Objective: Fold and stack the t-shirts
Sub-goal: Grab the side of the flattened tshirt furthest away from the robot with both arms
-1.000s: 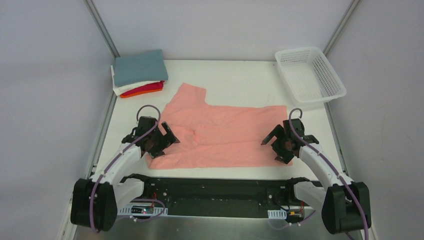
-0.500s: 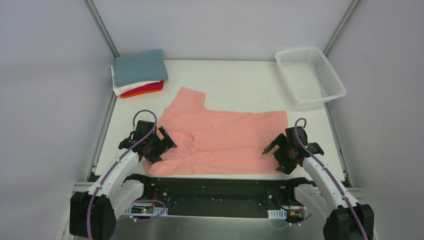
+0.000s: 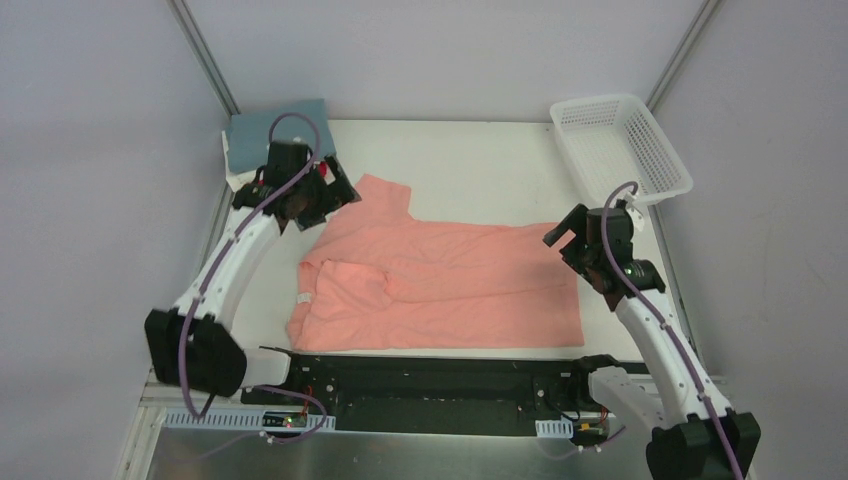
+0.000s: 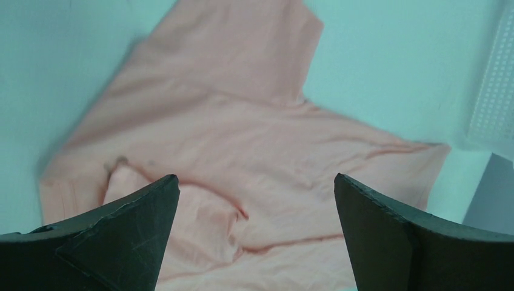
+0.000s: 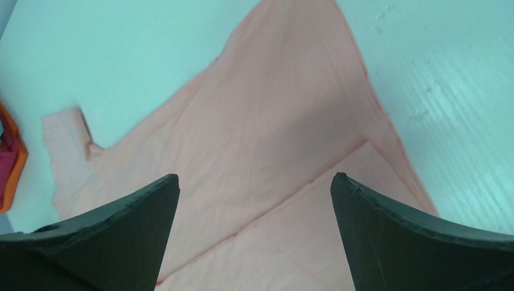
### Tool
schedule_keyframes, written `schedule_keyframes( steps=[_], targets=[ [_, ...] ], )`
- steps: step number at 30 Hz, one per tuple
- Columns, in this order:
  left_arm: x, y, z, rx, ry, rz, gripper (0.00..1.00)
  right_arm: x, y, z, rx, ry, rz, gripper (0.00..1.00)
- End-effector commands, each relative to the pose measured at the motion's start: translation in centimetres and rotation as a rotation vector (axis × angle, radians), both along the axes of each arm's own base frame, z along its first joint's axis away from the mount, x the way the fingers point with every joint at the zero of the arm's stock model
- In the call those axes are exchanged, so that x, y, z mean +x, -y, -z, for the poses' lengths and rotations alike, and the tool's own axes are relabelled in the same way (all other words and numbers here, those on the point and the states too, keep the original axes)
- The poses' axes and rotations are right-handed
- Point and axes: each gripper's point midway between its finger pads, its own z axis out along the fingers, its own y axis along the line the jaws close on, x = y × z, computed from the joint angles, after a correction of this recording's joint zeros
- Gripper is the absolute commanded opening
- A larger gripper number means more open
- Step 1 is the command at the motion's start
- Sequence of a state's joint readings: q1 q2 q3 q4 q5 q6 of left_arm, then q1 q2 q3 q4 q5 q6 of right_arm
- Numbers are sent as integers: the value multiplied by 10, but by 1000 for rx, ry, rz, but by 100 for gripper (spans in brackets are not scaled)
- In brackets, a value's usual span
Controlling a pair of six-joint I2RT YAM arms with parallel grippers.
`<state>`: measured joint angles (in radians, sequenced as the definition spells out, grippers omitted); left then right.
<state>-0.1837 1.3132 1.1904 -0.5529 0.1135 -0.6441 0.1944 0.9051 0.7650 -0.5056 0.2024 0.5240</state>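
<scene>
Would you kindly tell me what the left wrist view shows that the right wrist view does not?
Only the left wrist view shows the basket, at its right edge, and a rumpled fold in the salmon-pink t-shirt. Only the right wrist view shows the orange and red edges of the folded stack, at its left border. Both show that t-shirt spread on the table, framed by an open, empty pincer: the left pincer in one, the right pincer in the other.
</scene>
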Motion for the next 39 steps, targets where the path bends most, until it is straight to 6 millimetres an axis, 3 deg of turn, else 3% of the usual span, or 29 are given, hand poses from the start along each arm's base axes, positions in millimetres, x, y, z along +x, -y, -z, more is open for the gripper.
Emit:
schedule_keyframes(
  steps=[1,4,6,8,12,15,23,28,33,39],
  targets=[
    [71,-2,2,155,5,72,99,54,13,-16,-160,16,1,99],
    [117,4,14,206,-23,124,99,73,21,-11,-186,-61,69,100],
    [147,5,40,245,-59,142,98,83,19,-4,-164,-91,77,99],
    [177,6,47,279,-51,145,97,92,15,1,-135,-96,65,99],
    [215,12,82,297,-70,176,96,103,16,10,-130,-120,66,100],
    [233,16,104,297,-79,178,88,105,16,19,-126,-146,64,100],
    [230,15,144,318,-149,193,69,103,22,31,-133,-180,78,100],
    [220,14,157,401,-179,212,59,102,21,37,-129,-201,67,99],
    [216,18,162,535,-181,237,61,100,20,43,-122,-216,63,100],
    [216,21,169,523,-193,216,59,100,18,44,-107,-220,57,99]
  ],
)
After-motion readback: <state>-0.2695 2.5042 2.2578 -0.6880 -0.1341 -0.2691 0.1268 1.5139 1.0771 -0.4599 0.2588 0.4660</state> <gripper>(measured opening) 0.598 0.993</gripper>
